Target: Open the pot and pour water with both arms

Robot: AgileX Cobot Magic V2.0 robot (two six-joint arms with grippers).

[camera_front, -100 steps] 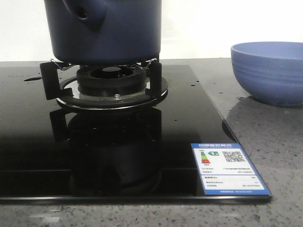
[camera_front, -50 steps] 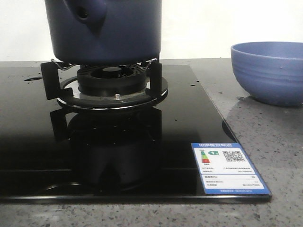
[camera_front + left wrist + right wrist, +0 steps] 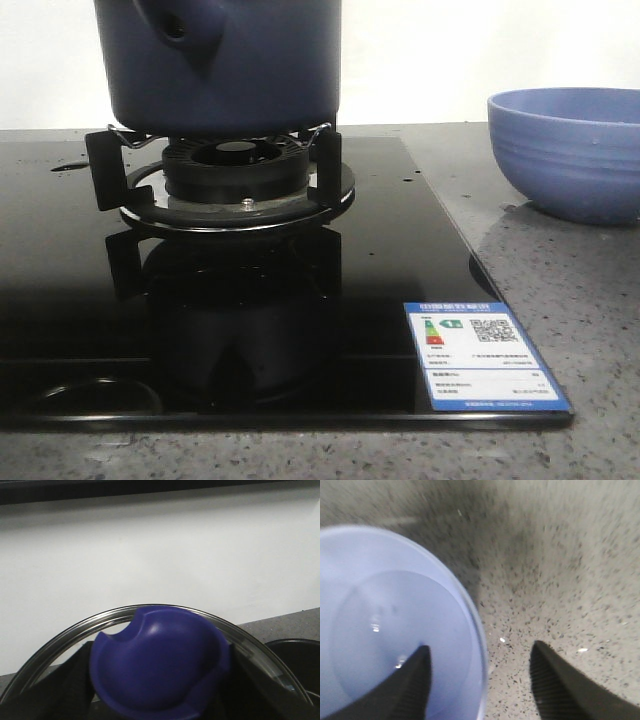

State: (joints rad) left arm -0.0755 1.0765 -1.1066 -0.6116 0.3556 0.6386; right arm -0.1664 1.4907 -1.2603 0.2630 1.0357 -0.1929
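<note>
I hold the lid (image 3: 160, 670) in my left gripper (image 3: 160, 700), fingers clamped on its blue knob. My right gripper (image 3: 480, 680) hangs open, its fingers straddling the bowl (image 3: 395, 625) rim, water beneath one finger. The pot (image 3: 225, 65) sits upright on the burner (image 3: 235, 175), left of my right gripper, handle (image 3: 180, 30) pointing toward me.

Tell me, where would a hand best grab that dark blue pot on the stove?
Probably by the stubby hollow handle jutting from the pot wall, coming from the front-left where it points. The walls look smooth, straight and too wide for fingers to span.
</note>
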